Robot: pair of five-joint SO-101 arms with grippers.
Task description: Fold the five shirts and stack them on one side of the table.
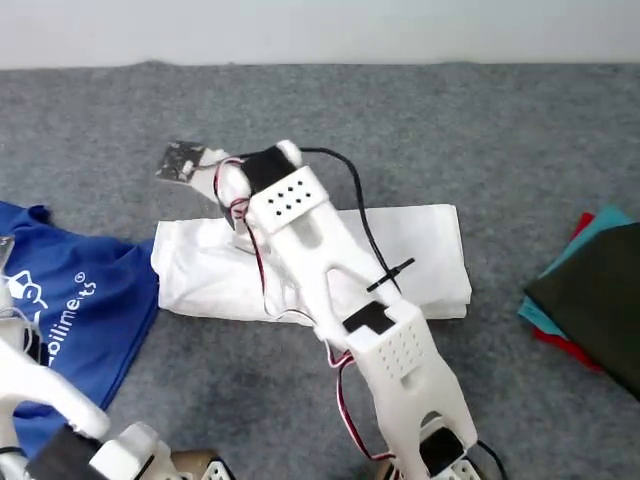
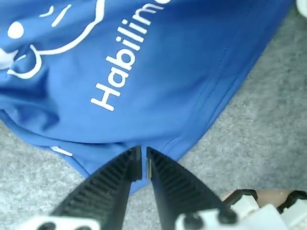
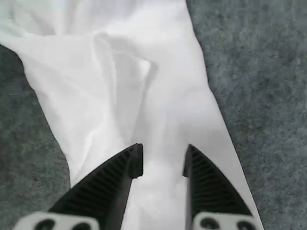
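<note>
A white shirt (image 1: 420, 250), folded into a long band, lies across the middle of the grey table. My right arm (image 1: 300, 210) stretches over it toward its left end. In the right wrist view my right gripper (image 3: 162, 158) is open just above the white shirt (image 3: 120, 86), whose cloth is creased there. A blue shirt (image 1: 85, 300) with white print lies loose at the left edge. My left gripper (image 2: 144, 155) is shut and hovers over the hem of the blue shirt (image 2: 144, 72), with nothing seen between its fingers.
At the right edge lies a stack of folded shirts (image 1: 590, 290): a dark one on top, teal and red below. The left arm's white base (image 1: 60, 410) stands at the front left. Grey carpet-like table (image 1: 450, 110) stretches behind the white shirt.
</note>
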